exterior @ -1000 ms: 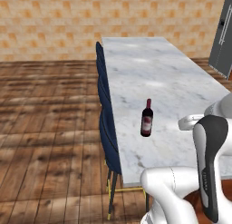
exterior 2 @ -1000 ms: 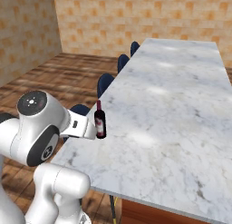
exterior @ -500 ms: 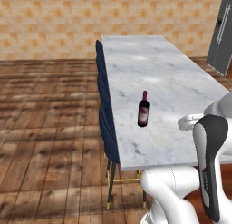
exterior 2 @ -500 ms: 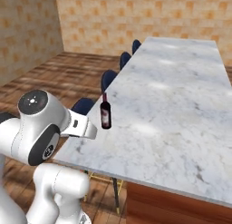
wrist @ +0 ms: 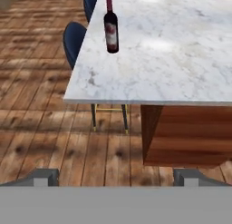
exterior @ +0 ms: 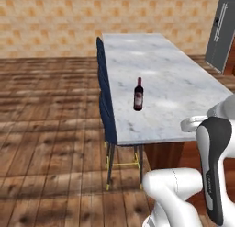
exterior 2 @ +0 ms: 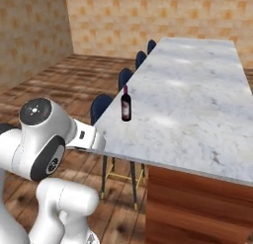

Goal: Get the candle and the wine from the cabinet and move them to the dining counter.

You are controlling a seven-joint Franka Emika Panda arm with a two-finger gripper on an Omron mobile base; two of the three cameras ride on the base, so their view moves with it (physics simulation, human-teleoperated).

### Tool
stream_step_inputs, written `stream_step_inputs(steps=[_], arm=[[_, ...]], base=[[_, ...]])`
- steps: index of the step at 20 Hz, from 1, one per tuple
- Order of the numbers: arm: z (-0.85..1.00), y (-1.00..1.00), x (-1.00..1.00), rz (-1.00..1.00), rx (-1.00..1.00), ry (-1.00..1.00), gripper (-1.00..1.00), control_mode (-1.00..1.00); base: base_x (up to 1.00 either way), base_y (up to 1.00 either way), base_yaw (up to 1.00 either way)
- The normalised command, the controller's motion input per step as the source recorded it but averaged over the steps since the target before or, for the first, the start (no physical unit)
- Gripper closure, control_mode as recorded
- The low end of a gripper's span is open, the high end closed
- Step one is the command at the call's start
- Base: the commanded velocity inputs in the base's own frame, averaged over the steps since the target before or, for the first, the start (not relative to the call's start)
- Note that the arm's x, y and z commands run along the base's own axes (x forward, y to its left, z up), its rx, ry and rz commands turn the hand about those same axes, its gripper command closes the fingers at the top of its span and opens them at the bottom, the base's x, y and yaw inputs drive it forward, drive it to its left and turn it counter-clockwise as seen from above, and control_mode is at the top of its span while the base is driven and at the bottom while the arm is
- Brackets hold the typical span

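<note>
Wine (exterior: 138, 94): one bottle, dark glass, maroon foil neck, pale label. Location: stood on the marble dining bench (exterior: 174, 79), near its left long edge and toward the near end, just inboard of the row of dark blue chairs (exterior: 106, 106). Orientation: upright on its base, long axis vertical, neck pointing straight up, label facing roughly toward the cameras in all three views. Nothing touched it.

Tool (wrist: 116, 177): fingers (wrist: 43, 176) spread as wide as they go, nothing between them. It hung low, off the near end of the bench and well apart from the bottle, looking along the bench top over the wooden floor (exterior: 50, 129).

Step in hand, by judgement: the wine looked delivered, with the tool empty and clear of it, so this half of the task appeared done. Candle: not identified on the bench, so its half was judged outstanding.

Next move, by judgement: the base would need to travel to the cabinet shelf, then the arm reach for the candle. A small, short cylinder calls for a careful, centred pinch and a closing of the fingers from full spread. Return placement should leave room beside the bottle to avoid tipping it.
</note>
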Motion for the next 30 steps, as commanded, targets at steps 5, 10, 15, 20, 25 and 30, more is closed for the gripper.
stream_step_inputs(steps=[5, 10, 15, 20, 25, 30], arm=[[0.00, 0.00, 0.00, 0.00, 0.00, 0.00, -1.00, 1.00], [0.00, 0.00, 0.00, 0.00, 0.00, 0.00, -1.00, 1.00], [0.00, 0.00, 0.00, 0.00, 0.00, 0.00, -1.00, 1.00], [0.00, 0.00, 0.00, 0.00, 0.00, 0.00, -1.00, 1.00], [0.00, 0.00, 0.00, 0.00, 0.00, 0.00, -1.00, 1.00], [0.00, 0.00, 0.00, 0.00, 0.00, 0.00, -1.00, 1.00]], base=[[-0.60, -0.18, -0.25], [-0.05, 0.00, -0.95], [0.00, 0.00, -1.00], [0.00, 0.00, -1.00], [0.00, 0.00, -1.00], [0.10, 0.00, -0.88]])
